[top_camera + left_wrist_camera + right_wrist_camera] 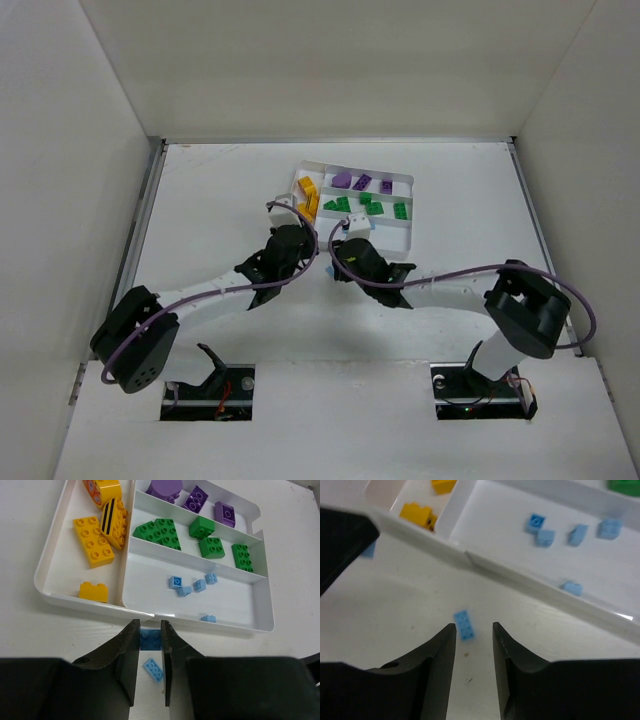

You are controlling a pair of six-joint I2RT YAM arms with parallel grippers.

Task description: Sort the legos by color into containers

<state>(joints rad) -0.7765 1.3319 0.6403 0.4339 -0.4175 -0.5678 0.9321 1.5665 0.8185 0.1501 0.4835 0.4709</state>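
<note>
A white table (220, 200) fills the middle of the top view, boxed in by plain white walls at the left (60, 150), back (330, 60) and right (590, 120). A grey metal strip (140, 230) runs along its left edge. Across the bottom lies a white board (340, 420) with two rectangular cutouts (208, 392). Small dark specks (466, 654) mark the tabletop in the right wrist view.

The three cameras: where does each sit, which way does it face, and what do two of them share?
Top external: above and behind, looking down on the tray; both arms show.
Left wrist: on the left gripper, facing the tray; its fingers show.
Right wrist: on the right gripper, facing the tray's near wall; its fingers show.
Shared: both wrists see the pale blue legos.
</note>
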